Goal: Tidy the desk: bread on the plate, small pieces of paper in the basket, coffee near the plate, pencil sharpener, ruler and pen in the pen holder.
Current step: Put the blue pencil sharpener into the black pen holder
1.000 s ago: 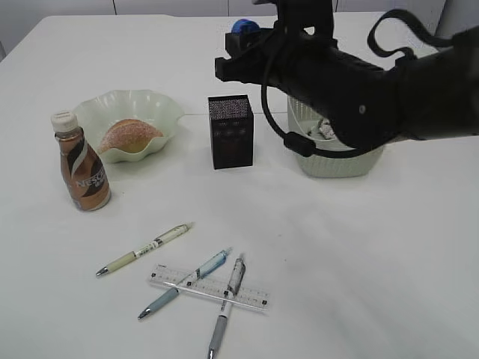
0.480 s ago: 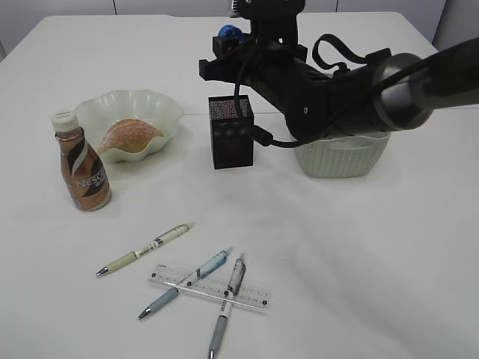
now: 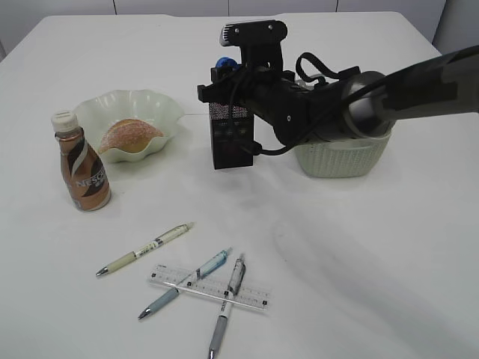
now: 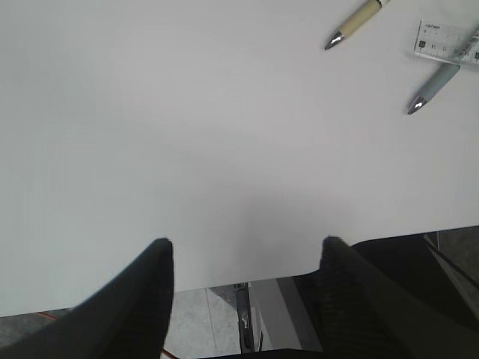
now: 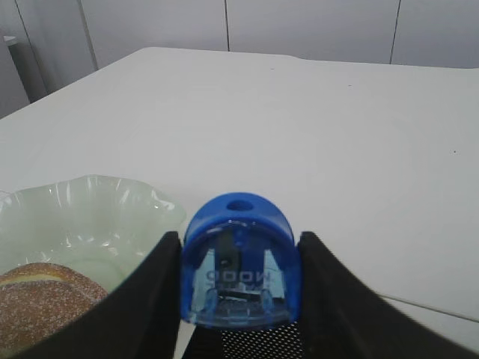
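Across white table, pens scattered.

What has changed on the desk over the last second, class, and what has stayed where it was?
The right arm swung left and lowered, so the right gripper, shut on the blue pencil sharpener, came down towards the black pen holder to just above its opening. The bread on the plate, coffee bottle, pens, ruler and basket stayed put.
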Available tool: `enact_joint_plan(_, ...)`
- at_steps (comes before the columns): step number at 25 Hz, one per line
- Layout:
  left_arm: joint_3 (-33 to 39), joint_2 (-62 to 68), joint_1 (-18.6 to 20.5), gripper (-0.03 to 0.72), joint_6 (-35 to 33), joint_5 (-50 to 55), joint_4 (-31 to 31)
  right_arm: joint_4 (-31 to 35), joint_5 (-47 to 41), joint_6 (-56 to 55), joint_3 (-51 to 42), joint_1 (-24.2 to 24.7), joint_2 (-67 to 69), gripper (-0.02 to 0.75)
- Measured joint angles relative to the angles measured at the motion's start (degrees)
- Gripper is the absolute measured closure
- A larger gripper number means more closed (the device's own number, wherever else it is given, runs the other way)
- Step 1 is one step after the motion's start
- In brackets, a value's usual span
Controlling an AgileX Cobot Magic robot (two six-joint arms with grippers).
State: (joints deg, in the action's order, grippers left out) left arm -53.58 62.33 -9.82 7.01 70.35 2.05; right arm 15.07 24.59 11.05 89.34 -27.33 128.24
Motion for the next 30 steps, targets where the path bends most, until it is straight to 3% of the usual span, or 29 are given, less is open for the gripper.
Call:
enact_joint_plan(24, 0.0, 0.0, 0.0, 0.244, 0.0, -0.2, 0.0, 0.0, -2.4, 0.0, 0.7, 0.3, 1.9, 0.414)
enact_joint_plan(30, 0.0, 0.0, 0.0, 0.244, 0.0, -0.2, 0.0, 0.0, -2.7, -0.9, 0.7, 0.3, 1.9, 0.361)
